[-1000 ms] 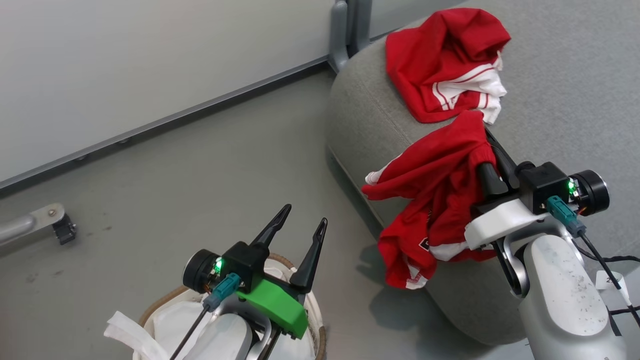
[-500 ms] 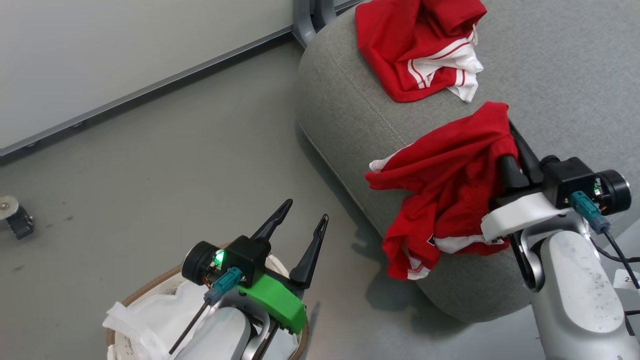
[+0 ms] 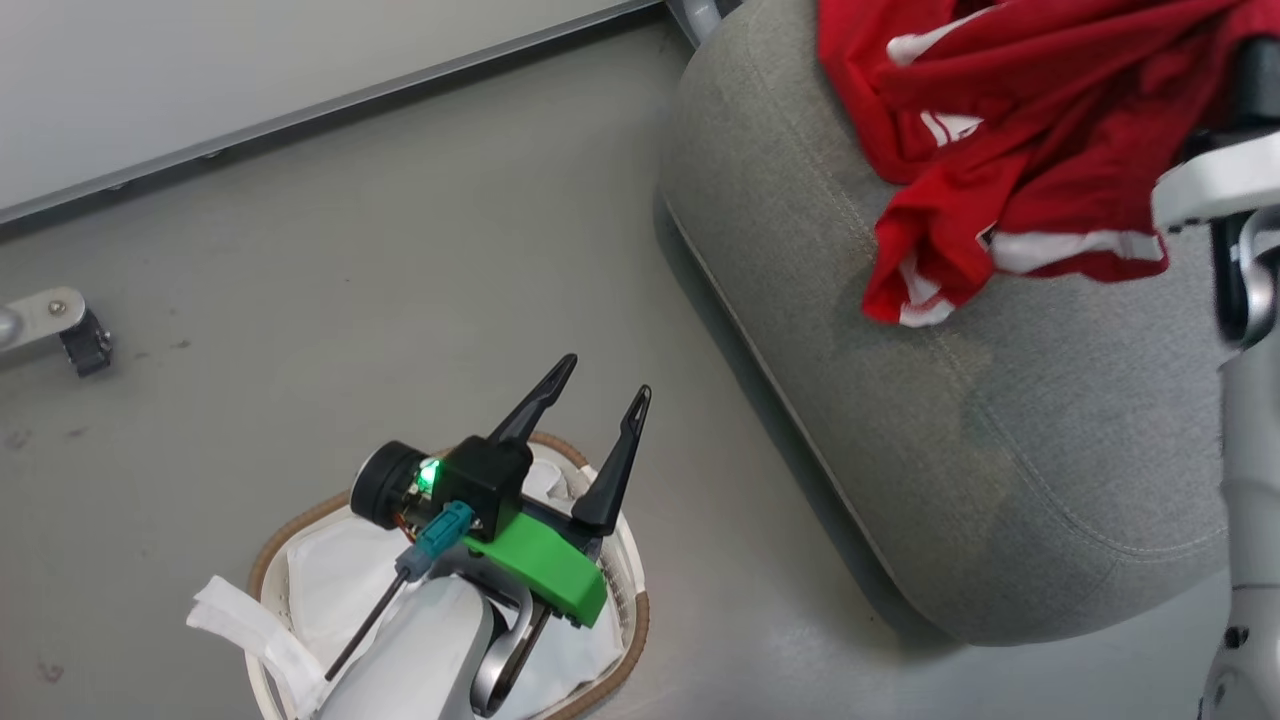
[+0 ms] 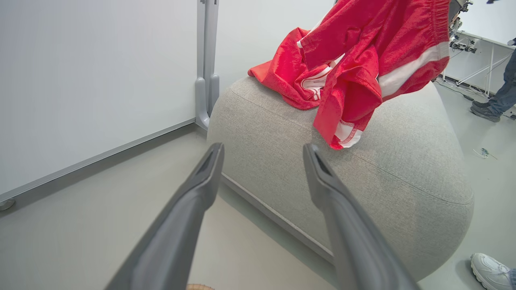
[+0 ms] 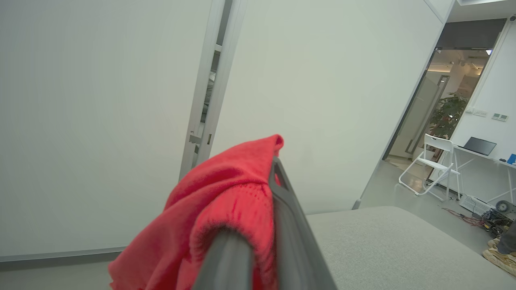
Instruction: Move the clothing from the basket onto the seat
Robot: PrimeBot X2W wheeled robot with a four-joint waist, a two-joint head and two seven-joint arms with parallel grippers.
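A red garment of the clothing (image 3: 1020,110) with white stripes hangs bunched over the grey seat (image 3: 1000,450), its lowest corner just above the cushion. My right gripper (image 5: 266,177) is shut on this garment (image 5: 225,193), and the fabric wraps one finger. From the left wrist, the held garment (image 4: 363,52) dangles over the seat (image 4: 403,161), while a second red garment (image 4: 278,74) lies on the cushion behind it. My left gripper (image 3: 606,375) stands open and empty above the basket (image 3: 268,545), where the white liner (image 3: 330,580) shows.
A white wall panel with a grey base rail (image 3: 300,95) runs along the back. A castor leg (image 3: 60,325) sits on the floor at the left. A person's shoe (image 4: 489,266) and legs (image 4: 504,88) are near the seat's far side. A white chair (image 5: 437,161) stands further off.
The head view has shifted. My right gripper has lifted the red garment from the seat's side to hang over its top. The left gripper stays open over the basket.
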